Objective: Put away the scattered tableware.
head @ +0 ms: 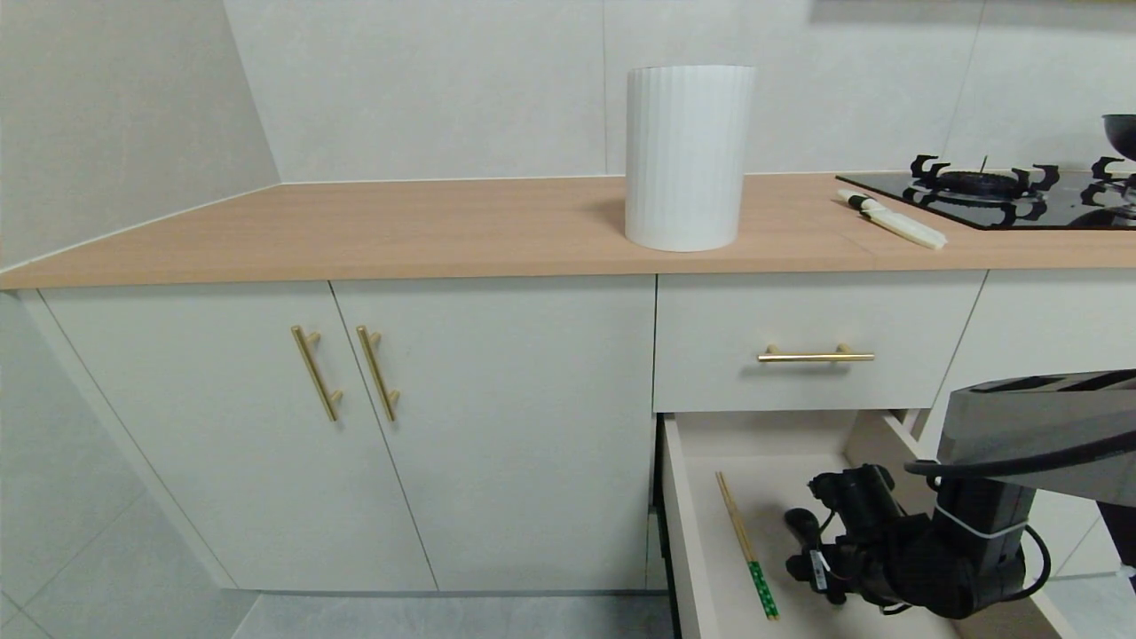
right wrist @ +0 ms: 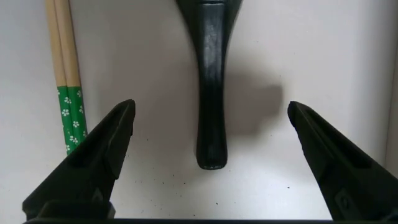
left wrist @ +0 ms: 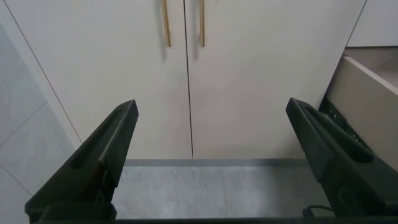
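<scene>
The lower drawer [head: 682,532] stands pulled out. A pair of wooden chopsticks [head: 745,555] with green flowered ends [right wrist: 67,118] lies on its floor. Beside them lies a black spoon [head: 801,524], handle [right wrist: 210,93] towards the wrist camera. My right gripper [head: 821,543] is down inside the drawer over the spoon, open [right wrist: 210,115], its fingers [right wrist: 106,149] wide on either side of the handle and not touching it. A pale long utensil [head: 892,219] with a dark band lies on the wooden counter [head: 399,231] by the hob. My left gripper [left wrist: 211,115] is open and holds nothing, low in front of the cabinet doors.
A tall white ribbed container [head: 688,155] stands on the counter above the drawers. A black gas hob [head: 994,191] is at the right. The upper drawer [head: 816,357] is closed. Double cabinet doors [head: 355,426] with gold handles fill the left.
</scene>
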Controlling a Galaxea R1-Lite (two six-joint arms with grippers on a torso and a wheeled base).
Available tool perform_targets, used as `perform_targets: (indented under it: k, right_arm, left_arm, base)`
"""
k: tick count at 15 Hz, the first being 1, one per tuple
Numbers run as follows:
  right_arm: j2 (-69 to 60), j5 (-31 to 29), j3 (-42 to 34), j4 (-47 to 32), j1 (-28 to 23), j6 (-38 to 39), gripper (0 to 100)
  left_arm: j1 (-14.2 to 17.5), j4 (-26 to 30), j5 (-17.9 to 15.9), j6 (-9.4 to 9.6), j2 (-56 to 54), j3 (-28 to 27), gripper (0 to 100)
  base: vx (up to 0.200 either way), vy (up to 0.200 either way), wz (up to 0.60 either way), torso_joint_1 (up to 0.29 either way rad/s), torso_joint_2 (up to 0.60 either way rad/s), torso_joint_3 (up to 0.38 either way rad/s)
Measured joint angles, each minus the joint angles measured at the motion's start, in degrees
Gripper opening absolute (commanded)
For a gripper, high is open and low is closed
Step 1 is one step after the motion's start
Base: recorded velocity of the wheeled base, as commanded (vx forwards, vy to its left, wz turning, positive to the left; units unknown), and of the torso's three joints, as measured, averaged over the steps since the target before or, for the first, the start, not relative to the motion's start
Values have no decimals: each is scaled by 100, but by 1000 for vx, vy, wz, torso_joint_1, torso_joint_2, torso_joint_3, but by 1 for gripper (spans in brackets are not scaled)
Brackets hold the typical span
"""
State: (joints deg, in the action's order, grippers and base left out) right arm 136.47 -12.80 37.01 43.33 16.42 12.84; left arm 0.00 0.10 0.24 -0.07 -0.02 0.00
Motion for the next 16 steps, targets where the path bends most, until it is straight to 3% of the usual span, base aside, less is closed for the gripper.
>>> perform_targets:
  k: [6,16]
  right_arm:
    - [-880,38,-302,-194,22,-22,100]
    - [-4180,511,-366,-3246,736,-132,100]
  left_arm:
    - [0,0,-2,0,0,0,100]
    - [0,0,0,10,0,-2,100]
  base:
    - [0,0,0,0,0,0]
    - [0,0,0,0,0,0]
